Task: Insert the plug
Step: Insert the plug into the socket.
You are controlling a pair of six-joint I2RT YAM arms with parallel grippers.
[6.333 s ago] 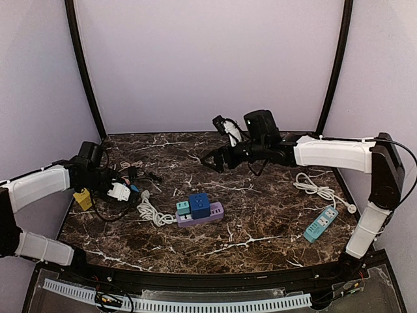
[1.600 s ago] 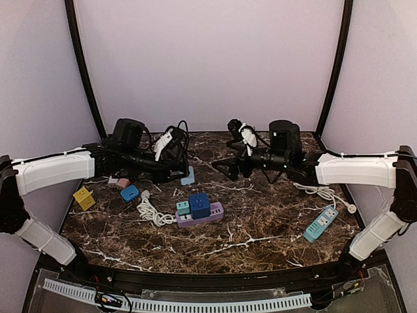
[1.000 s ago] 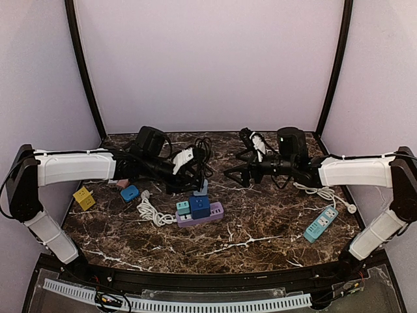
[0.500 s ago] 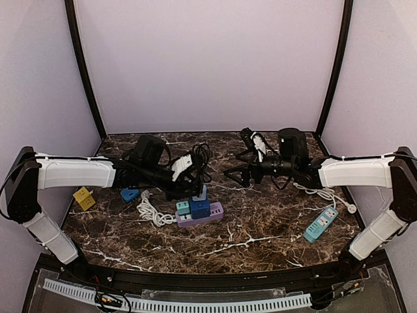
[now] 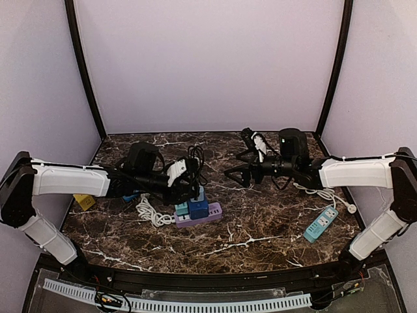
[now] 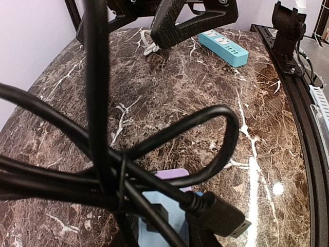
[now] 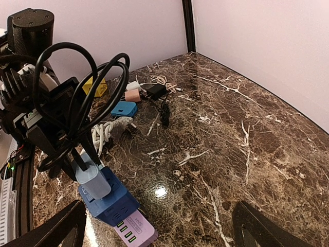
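Marble counter [image 5: 260,228]: left claw [image 7: 77,159] nipped shut on a pale plug [image 7: 93,181].
Plug rests against the blue adapter's [image 7: 110,201] top, on the purple strip [image 7: 136,231]; black cable [image 6: 97,77] loops above. Right claw [image 5: 236,164] gapes wide, empty, farther back.

The light-blue plastic plug [image 7: 93,181] is a small rounded block standing nearly upright, tilted slightly. Its lower end meets the top face of the dark blue cube-shaped socket adapter [image 7: 112,201]; whether its pins are seated cannot be told. A black cable [image 7: 82,67] rises from the plug's upper end in several loose loops. The adapter sits on a flat purple power strip [image 7: 138,232] that lies on the marble near the table's middle, with green ports showing at its right end. From above, the plug [image 5: 201,193] stands at the adapter's [image 5: 199,208] far edge, and the strip [image 5: 215,211] runs left to right.
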